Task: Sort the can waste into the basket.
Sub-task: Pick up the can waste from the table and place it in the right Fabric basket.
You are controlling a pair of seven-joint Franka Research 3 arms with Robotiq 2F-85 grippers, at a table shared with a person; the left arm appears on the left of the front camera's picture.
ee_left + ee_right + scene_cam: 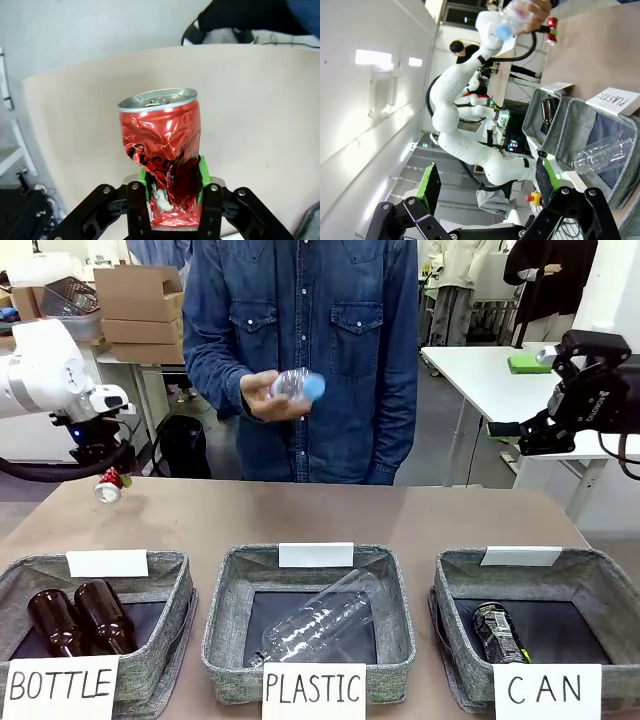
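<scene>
A crushed red can (162, 150) with a silver top stands upright between green pads (202, 172), with my left gripper (172, 182) shut on it. In the front view that gripper (108, 480) holds the red can (107, 487) just above the table's far left corner. A black can (500, 630) lies inside the grey basket (458, 575) marked "CAN" at the front right. My right gripper (505, 432) hangs open and empty high at the right, above and behind that basket. Its fingers (430, 185) stand wide apart in the right wrist view.
A person in a denim shirt stands at the far side holding a clear plastic bottle (298, 387) with a blue cap. The middle basket (225, 640) marked "PLASTIC" holds a clear bottle. The left basket (175, 625) marked "BOTTLE" holds two brown glass bottles.
</scene>
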